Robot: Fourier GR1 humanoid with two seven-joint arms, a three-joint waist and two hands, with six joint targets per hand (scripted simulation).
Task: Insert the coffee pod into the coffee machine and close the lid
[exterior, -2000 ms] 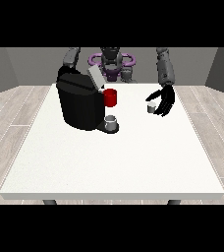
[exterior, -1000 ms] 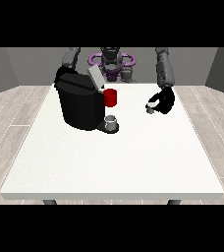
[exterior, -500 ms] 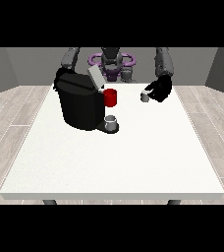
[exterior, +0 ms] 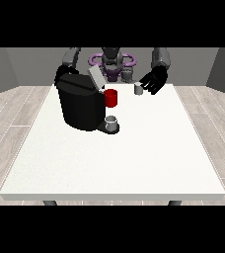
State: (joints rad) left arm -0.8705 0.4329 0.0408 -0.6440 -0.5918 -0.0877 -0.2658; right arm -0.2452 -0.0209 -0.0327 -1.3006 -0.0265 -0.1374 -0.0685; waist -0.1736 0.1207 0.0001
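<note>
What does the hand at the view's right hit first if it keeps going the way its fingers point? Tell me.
Likely the red cup, beyond the coffee pod held at the hand's fingertips. Depth is uncertain.

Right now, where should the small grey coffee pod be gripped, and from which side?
Probably across its round side wall, from the view's right, where the hand already is. The coffee pod looks upright in the hand, and the coffee machine stands well to its left.

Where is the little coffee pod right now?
The small grey coffee pod is right of centre near the table's far edge, held by the black hand at the view's right, right of the black coffee machine.
</note>
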